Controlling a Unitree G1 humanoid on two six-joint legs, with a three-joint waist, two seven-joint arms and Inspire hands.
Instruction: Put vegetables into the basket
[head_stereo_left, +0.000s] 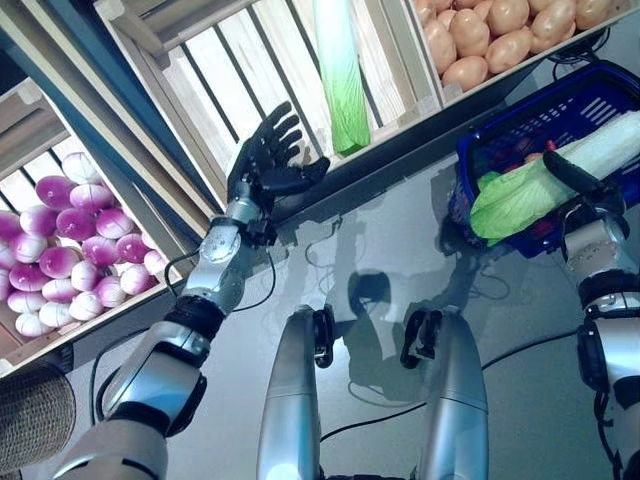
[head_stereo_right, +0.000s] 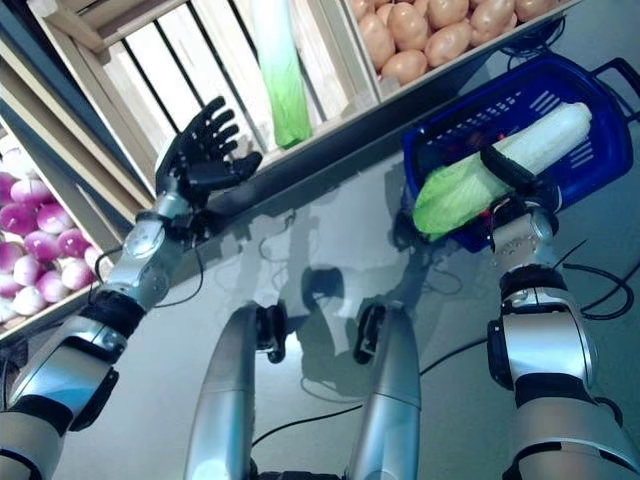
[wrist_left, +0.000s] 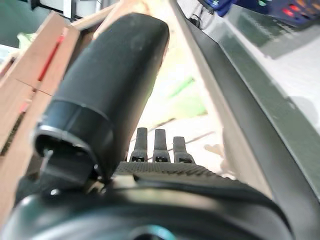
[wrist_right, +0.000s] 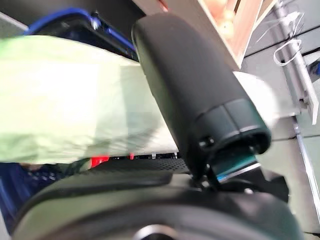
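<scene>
My right hand (head_stereo_right: 515, 178) is opening around a long pale green and white cabbage (head_stereo_right: 500, 165), its thumb curled over the middle. The cabbage lies across the near rim of the blue basket (head_stereo_right: 590, 160), leafy end sticking out past the rim. It also shows in the right wrist view (wrist_right: 65, 100) under the thumb (wrist_right: 195, 100). Something red and something green lie in the basket (head_stereo_left: 520, 150). My left hand (head_stereo_left: 268, 165) is open, fingers straight, raised at the front edge of the wooden stand's middle crate, beside a long green and white cabbage (head_stereo_left: 342, 80) lying there.
The wooden stand (head_stereo_left: 200, 80) with slatted crates runs along the back. A dark ledge (head_stereo_left: 400, 150) edges its base. Grey floor (head_stereo_left: 400, 260) lies between the stand and me. A woven brown thing (head_stereo_left: 35, 415) sits at the lower left.
</scene>
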